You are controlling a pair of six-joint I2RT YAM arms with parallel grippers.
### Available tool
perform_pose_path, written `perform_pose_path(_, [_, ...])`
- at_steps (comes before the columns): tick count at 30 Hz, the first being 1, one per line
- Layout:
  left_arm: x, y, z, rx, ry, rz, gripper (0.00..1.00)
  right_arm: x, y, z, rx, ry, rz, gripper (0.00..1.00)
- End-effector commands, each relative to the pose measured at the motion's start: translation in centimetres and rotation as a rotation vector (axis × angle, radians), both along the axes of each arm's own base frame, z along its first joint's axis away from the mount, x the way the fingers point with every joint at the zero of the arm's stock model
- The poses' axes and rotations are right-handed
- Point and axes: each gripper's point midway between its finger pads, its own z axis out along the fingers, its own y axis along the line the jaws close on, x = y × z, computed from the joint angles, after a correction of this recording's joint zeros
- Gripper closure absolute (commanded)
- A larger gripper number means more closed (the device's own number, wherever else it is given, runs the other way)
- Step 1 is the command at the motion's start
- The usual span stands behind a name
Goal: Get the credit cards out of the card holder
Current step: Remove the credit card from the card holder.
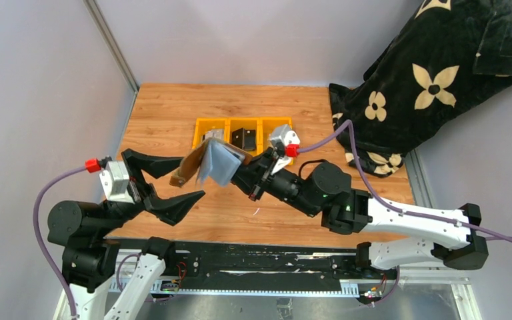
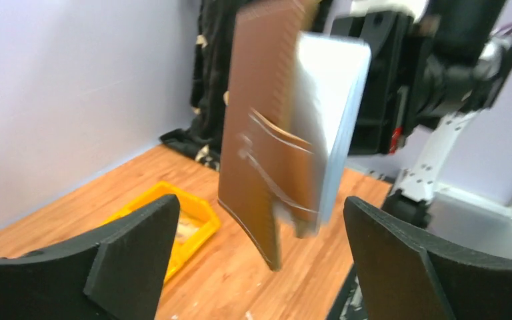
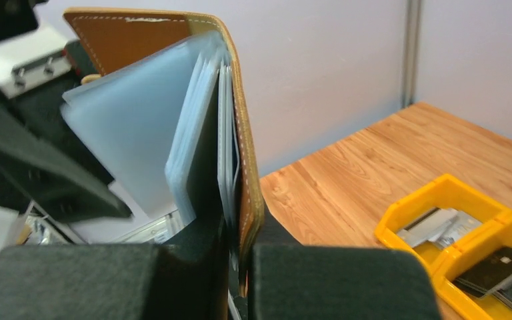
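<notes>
The card holder (image 1: 215, 163), brown leather outside with pale grey-blue sleeves fanned open, hangs in the air above the table. My right gripper (image 1: 243, 172) is shut on the free edge of one cover flap; in the right wrist view the fingers (image 3: 333, 280) clamp the brown cover (image 3: 248, 200). My left gripper (image 1: 188, 179) is open, its fingers (image 2: 133, 247) standing wide on either side of the card holder (image 2: 273, 153) without touching it. A silver credit card (image 1: 213, 135) and a black one (image 1: 243, 139) lie in the yellow bin. A dark sheet (image 3: 207, 153) shows among the sleeves.
The yellow three-part bin (image 1: 243, 121) sits mid-table just behind the held holder, also seen from the right wrist (image 3: 400, 220). A black blanket with cream flowers (image 1: 433, 80) is heaped at the back right. A metal post (image 1: 110, 43) runs along the left wall.
</notes>
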Motion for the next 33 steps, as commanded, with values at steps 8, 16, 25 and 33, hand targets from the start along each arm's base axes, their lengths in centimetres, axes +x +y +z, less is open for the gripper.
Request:
perform_pose_path(8, [4.8,3.2,-3.9,0.152,-0.220,0.298,0.00,3.5,3.8,-1.5,-0.365,-0.008,-0.390,1.00])
perform_pose_path(16, [4.1,1.6,-5.2,0.114,-0.102,0.182,0.00,2.8,7.2,-2.7,-0.523,-0.132,-0.431,1.00])
perform_pose_path(25, [4.2,2.9,-6.4,0.219,-0.130,0.257,0.13,0.8,5.1,-3.2,-0.449,-0.175,-0.277,1.00])
perform_pose_path(33, [2.8,1.5,-6.0,0.230,-0.066,0.138,0.62,-1.1,2.4,-3.4,-0.378,-0.199,-0.146,1.00])
